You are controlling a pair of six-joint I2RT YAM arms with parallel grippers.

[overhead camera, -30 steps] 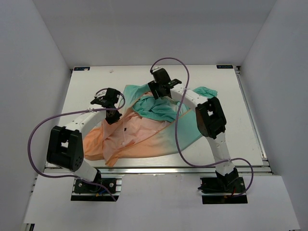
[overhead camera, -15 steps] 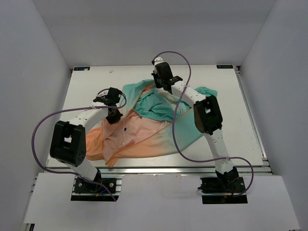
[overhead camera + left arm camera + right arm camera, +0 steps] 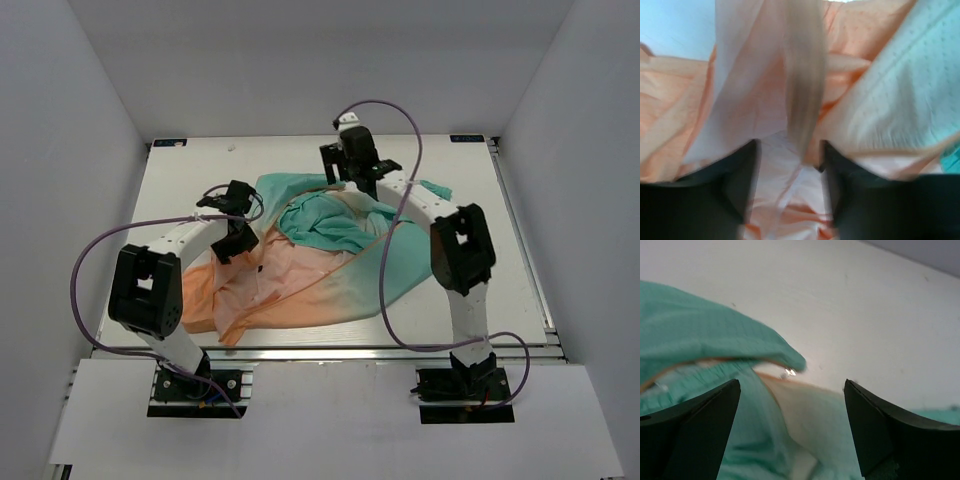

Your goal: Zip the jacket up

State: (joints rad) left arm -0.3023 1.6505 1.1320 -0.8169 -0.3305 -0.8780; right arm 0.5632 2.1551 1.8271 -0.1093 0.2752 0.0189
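Jacket [image 3: 320,280] heaped on white table [image 3: 180,180] between grey walls [image 3: 60,200]; left tool [image 3: 789,147] half-open, right tool [image 3: 792,387] wide, both empty.

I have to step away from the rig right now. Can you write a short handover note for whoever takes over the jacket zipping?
Left gripper: open, low over peach fabric, with a blurred fold in the gap and nothing clamped.
Right gripper: open wide and holding nothing, at the far teal edge near a small shiny metal piece.
Jacket: crumpled in the middle of the table, with the front lying open.
Done: nothing zipped.
Left: find both zipper sides, join them, pull the slider up.
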